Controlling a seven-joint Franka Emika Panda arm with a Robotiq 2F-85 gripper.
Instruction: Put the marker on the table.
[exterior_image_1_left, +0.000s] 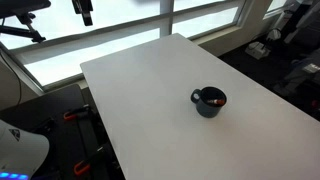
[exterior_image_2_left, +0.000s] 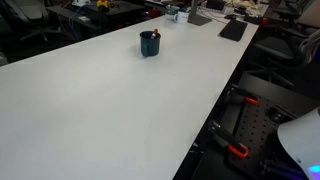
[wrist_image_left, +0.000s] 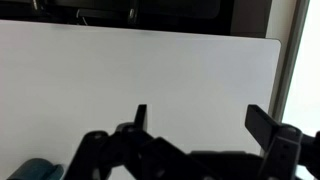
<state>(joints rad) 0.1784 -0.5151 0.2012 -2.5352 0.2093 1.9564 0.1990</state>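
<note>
Marker (exterior_image_2_left: 155, 35) sits inside mug (exterior_image_1_left: 209, 102) on bench (exterior_image_1_left: 140, 90), red tip poking above the rim, axis approx upright. Tool (wrist_image_left: 200, 118) is released and empty. In wrist view the mug is at btm-left, well apart, so the reach likely goes that way, then down from above.
</note>
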